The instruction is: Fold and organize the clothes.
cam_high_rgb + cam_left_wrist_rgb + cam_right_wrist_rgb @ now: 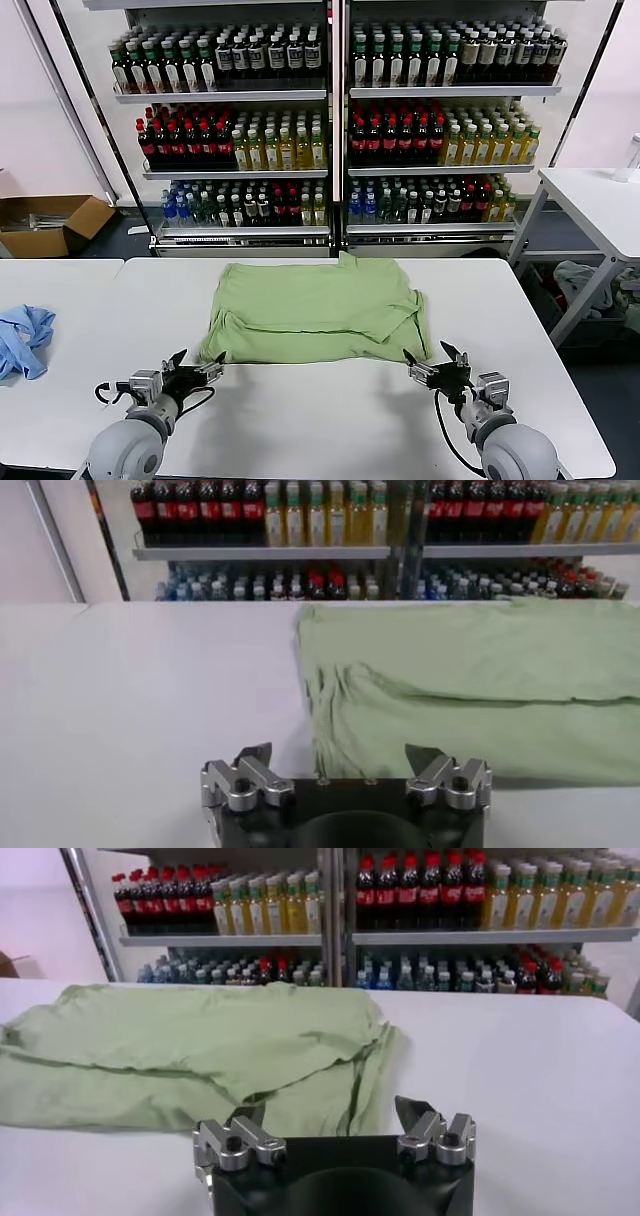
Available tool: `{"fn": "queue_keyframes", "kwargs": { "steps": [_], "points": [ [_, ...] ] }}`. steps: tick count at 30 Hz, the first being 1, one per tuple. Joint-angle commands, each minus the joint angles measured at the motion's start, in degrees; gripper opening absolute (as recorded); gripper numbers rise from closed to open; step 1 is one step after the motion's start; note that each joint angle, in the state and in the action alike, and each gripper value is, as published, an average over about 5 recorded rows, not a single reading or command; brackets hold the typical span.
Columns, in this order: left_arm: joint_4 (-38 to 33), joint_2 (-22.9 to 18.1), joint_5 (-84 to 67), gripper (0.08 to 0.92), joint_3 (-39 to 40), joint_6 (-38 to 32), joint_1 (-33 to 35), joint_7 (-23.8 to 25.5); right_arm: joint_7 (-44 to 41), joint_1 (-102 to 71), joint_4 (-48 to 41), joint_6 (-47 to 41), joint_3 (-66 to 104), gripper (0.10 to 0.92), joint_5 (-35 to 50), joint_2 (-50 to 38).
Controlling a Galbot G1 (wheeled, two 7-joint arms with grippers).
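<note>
- The light green polo shirt lies flat on the white table, towards its far half, already doubled over into a wide rectangle with rumpled layers at both short ends.
- Its long axis runs left to right across the robot's front; the near hem faces the two grippers.
- The left gripper hovers low just off the shirt's near left corner, fingers spread and holding nothing; in the left wrist view the gripper points at the hem with the fabric lying straight ahead and off to the robot's right.
- The right gripper sits just off the near right corner, its fingers likewise apart and empty; in the right wrist view the gripper faces the bunched corner folds of the shirt.
- Both arms look about equally near their own corners, so the next fold probably calls for a paired pinch of the near edge, lifted away from the robot.
- Collar, buttons and logo print are not visible; they are presumably tucked inside or face down.
- Whether either fingertip touches the cloth cannot be told.
- A crumpled light blue cloth lies well apart on the left table; stocked bottle shelves stand behind.
</note>
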Motion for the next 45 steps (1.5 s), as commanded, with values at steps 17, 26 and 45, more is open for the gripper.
{"fn": "queue_keyframes", "kwargs": {
  "steps": [17,26,45],
  "points": [
    [5.2,-0.8,-0.6,0.673,1.1,-1.1,-2.8,1.9,-0.5,2.9,-4.4,-0.6,-2.4,0.562,-0.3,0.8],
    [5.8,-0.7,-0.1,0.653,1.4,-1.2,-3.0,2.5,-0.7,4.2,-5.6,-0.8,-3.7,0.467,-0.7,1.1],
    [2.8,0.8,3.1,0.138,1.5,-2.4,-0.9,3.6,-0.6,3.8,-2.8,-1.8,-2.4,0.114,-4.3,1.5]
  ]
}}
